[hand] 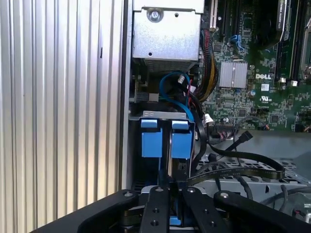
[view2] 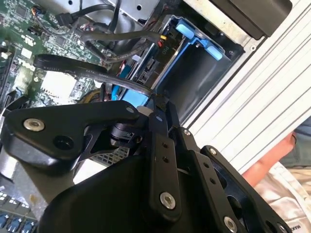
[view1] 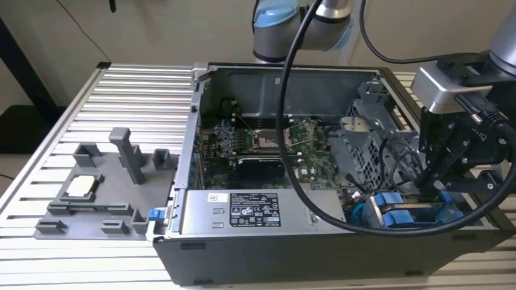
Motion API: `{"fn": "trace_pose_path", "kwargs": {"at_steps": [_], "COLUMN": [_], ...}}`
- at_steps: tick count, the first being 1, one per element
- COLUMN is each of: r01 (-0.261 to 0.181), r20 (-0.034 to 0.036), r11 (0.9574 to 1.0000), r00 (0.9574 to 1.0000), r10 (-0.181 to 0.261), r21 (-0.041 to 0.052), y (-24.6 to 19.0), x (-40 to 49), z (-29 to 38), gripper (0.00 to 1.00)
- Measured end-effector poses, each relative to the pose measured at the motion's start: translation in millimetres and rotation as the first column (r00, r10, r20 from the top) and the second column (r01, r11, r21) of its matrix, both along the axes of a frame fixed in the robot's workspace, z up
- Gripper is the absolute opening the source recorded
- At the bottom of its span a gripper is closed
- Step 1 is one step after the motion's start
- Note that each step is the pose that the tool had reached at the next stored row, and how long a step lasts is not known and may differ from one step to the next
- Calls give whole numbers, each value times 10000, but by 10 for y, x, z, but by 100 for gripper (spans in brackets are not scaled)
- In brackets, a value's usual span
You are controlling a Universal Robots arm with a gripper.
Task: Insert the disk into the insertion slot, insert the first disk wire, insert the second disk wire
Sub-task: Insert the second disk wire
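Left to right in the exterior view, I see a grey fixture tray (view1: 101, 193) on the bench (view1: 137, 90) at nine o'clock, then the open computer case (view1: 322, 181). At four o'clock the insertion slot (view1: 411, 211) shows its blue fittings, and my hand (view1: 431, 184) hangs just above it. Its fingers (hand: 163, 194) look pressed together, and the disk I cannot make out.

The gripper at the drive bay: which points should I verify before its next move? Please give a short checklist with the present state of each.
1. Gripper is at the insertion slot: ok.
2. Disk fully seated in the slot: cannot tell; two blue tabs stand at its mouth.
3. Slot mouth free of wires: not ok; a flat black cable reaches the gripper's tip.
4. Thick black hose off the arm is free of the computer case: not ok; it drapes across the open case.
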State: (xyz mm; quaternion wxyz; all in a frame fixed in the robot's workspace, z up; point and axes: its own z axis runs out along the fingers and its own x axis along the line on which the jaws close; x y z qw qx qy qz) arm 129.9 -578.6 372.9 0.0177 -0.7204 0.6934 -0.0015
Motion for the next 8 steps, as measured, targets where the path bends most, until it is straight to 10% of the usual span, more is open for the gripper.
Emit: {"fn": "trace_pose_path", "kwargs": {"at_steps": [4,8], "r01": [72,159], "r20": [13,13], "r11": [9974,9941], "r00": [10000,9999], "r10": [-73,-161], "r21": [722,1075], "y": [0,-11], "x": [0,0], "z": [-2,-6], "gripper": [16,16]}}
